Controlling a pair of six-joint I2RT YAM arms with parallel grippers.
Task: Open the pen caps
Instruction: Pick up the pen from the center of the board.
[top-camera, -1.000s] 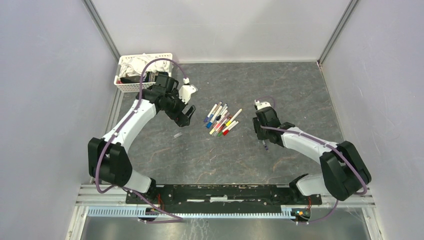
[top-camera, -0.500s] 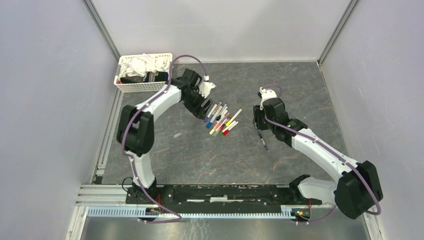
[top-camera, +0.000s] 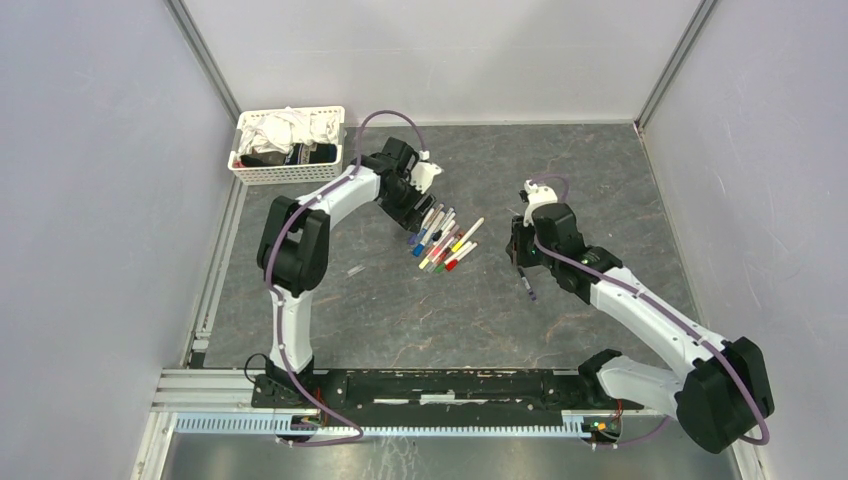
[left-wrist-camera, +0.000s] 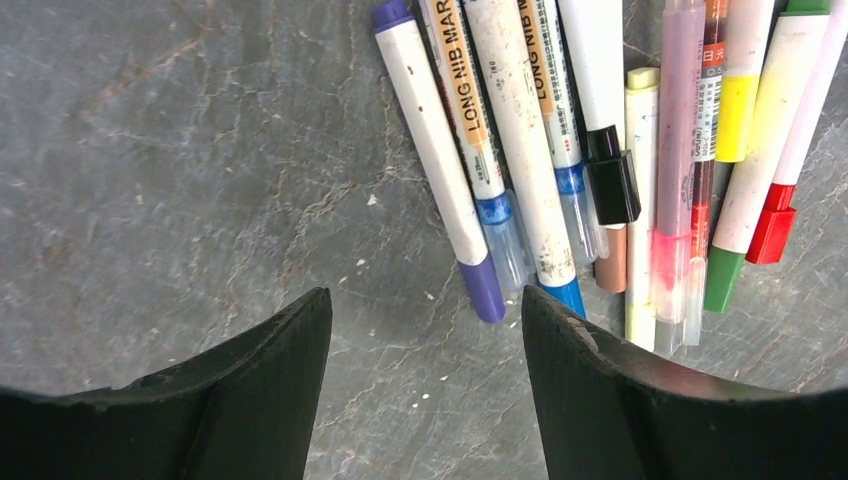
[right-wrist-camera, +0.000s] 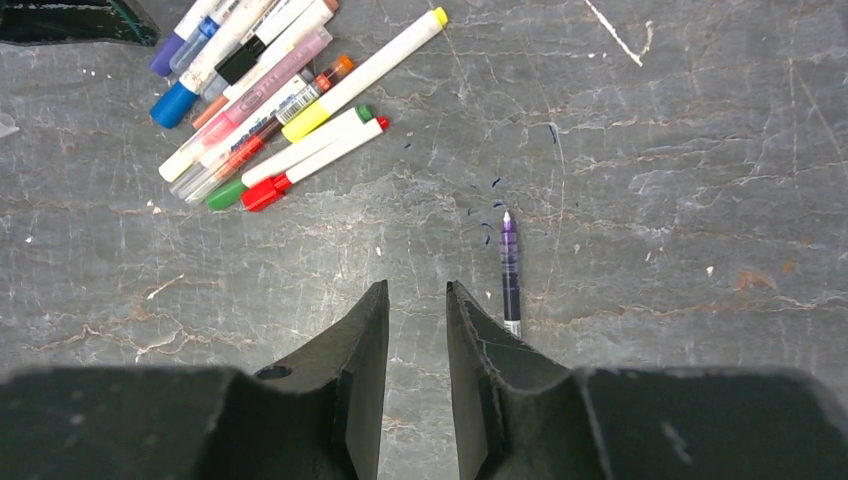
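Several capped pens (top-camera: 445, 240) lie in a bundle mid-table. In the left wrist view a white pen (left-wrist-camera: 440, 170) with a purple cap (left-wrist-camera: 483, 288) is nearest, beside blue (left-wrist-camera: 570, 295), black (left-wrist-camera: 612, 185), green (left-wrist-camera: 722, 280) and red (left-wrist-camera: 770, 225) caps. My left gripper (top-camera: 410, 220) (left-wrist-camera: 422, 295) is open and empty, just short of the cap ends. A thin purple pen (top-camera: 525, 285) (right-wrist-camera: 510, 265) lies alone, right of the bundle (right-wrist-camera: 270, 110). My right gripper (top-camera: 518, 255) (right-wrist-camera: 417, 285) hovers beside it, jaws slightly apart, holding nothing.
A white slatted basket (top-camera: 270, 175) of cloths stands at the back left. A small clear piece (top-camera: 355, 270) lies on the grey table left of the bundle. Ink specks (right-wrist-camera: 490, 210) mark the table near the purple pen's tip. Walls enclose the table.
My left arm has swung right from near the basket to the pens. My right gripper has risen, leaving the purple pen lying on the table.
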